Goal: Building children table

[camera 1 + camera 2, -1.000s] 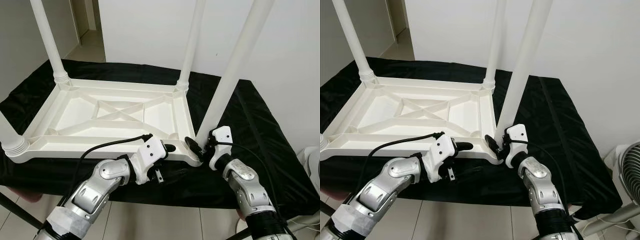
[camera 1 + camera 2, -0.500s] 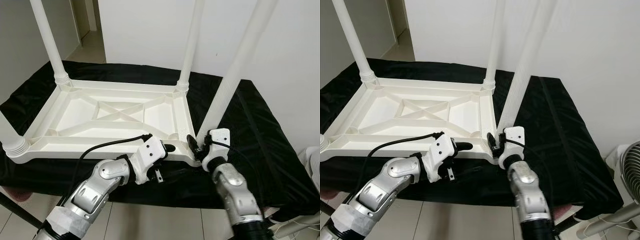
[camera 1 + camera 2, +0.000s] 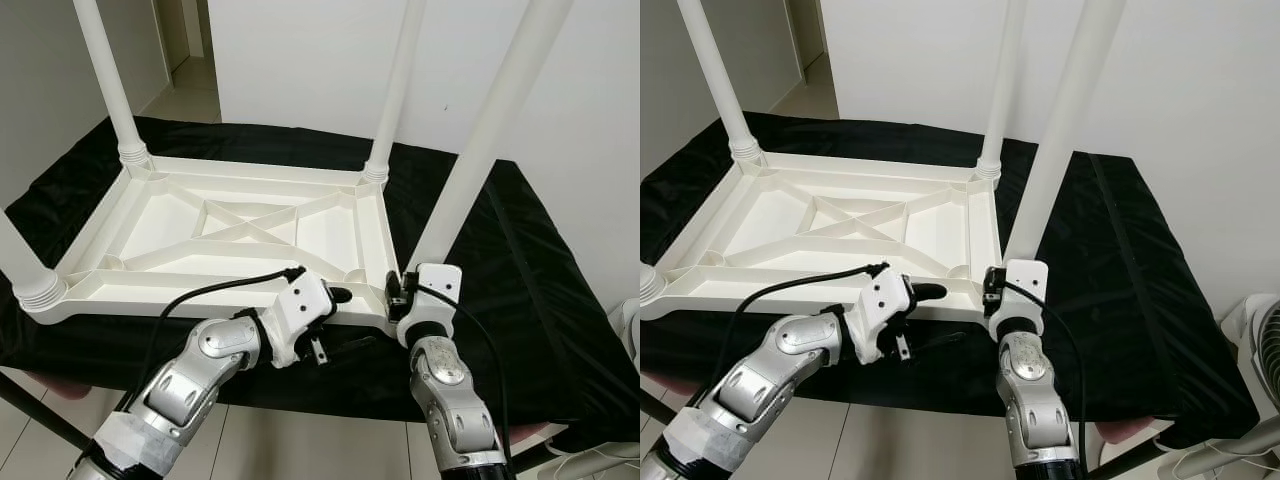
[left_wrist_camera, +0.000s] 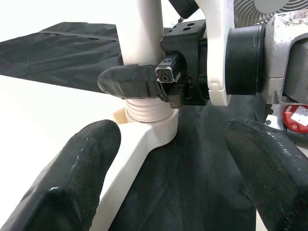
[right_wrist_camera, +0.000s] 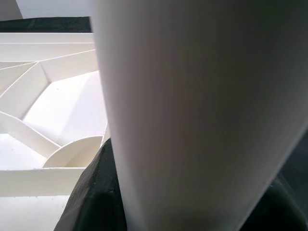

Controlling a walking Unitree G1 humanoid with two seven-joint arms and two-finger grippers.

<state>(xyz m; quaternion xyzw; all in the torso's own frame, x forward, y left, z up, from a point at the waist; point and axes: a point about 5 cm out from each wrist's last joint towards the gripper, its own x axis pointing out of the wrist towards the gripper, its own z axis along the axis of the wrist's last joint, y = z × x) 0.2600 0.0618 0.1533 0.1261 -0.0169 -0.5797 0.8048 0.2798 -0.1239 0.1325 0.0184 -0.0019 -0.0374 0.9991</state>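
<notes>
Gripping the base of the near-right white plastic table leg (image 3: 480, 150), the right gripper (image 4: 144, 82) had its black fingers clamped around the tube just above the ribbed collar, right where the leg met the corner socket — a low hold that looked chosen so the leg could be turned or pressed home without levering it sideways. The white ribbed plastic tabletop (image 3: 240, 225) lay upside down on the black cloth-covered worktop (image 3: 530, 270), underside up, which put all four sockets within reach from above. Three other white legs stood upright in their corners: far-left leg (image 3: 108, 80), far-right leg (image 3: 395, 85) and the near-left leg (image 3: 25, 270), only its thick base in frame.

The left gripper (image 4: 173, 159) hovered at the tabletop's near edge, just beside that same corner, fingers spread wide and holding nothing. From its wrist camera the socket sat between the two open fingers, so my read was that it was placed to steady the frame while the right arm worked the leg. The task looked close to finished; whether this last leg was fully seated could not be told.
</notes>
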